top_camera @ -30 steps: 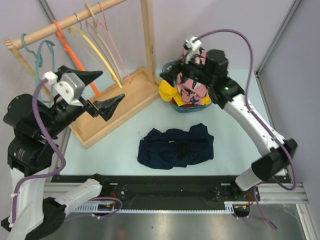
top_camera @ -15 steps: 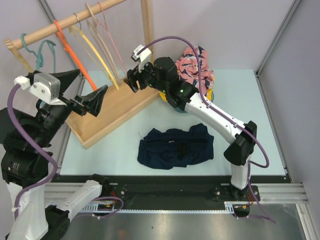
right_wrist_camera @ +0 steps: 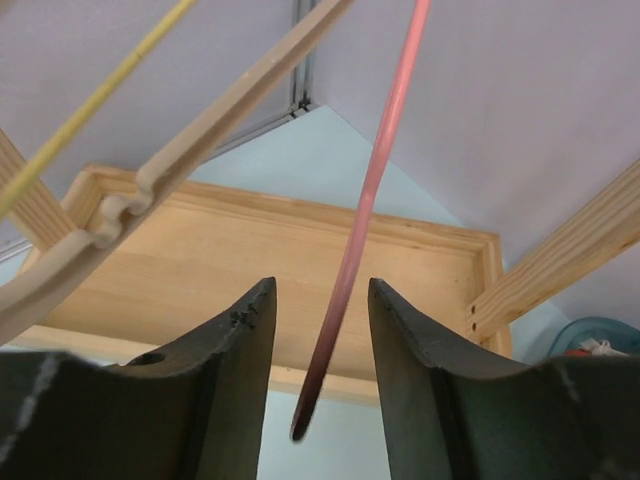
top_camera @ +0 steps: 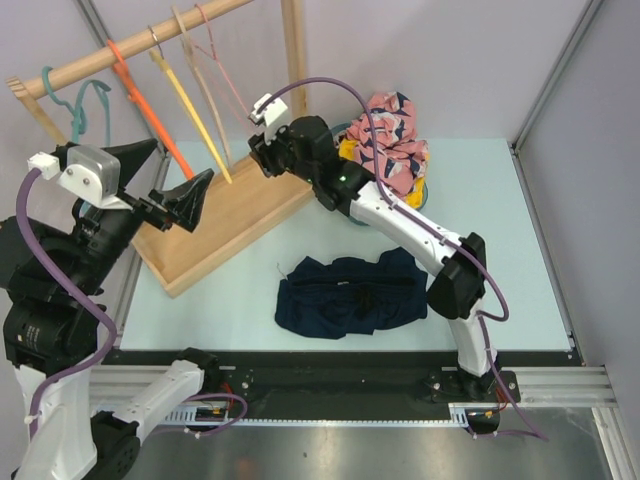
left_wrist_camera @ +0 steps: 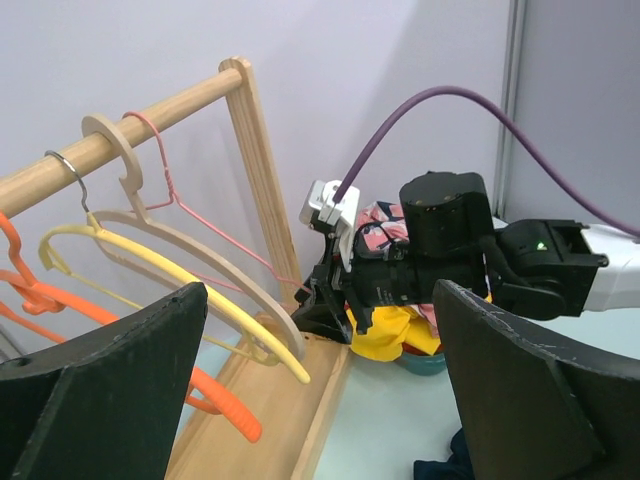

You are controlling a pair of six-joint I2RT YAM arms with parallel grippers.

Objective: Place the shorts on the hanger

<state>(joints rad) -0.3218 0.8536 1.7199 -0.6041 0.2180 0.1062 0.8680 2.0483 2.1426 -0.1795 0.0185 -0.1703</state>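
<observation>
Shorts lie crumpled on the table in the overhead view, well apart from the pink hanger hanging on the rail.

Left wrist view: left fingers spread wide, holding nothing.

Right wrist view: right fingers apart, flanking the hanger's wire, not clamped.

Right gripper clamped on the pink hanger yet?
No, the jaws of the right gripper stand apart around the hanger, with a gap visible beside the wire.

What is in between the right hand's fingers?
The pink hanger wire hangs in the gap of the right hand, apparently touching neither side. The right wrist view shows it.
</observation>
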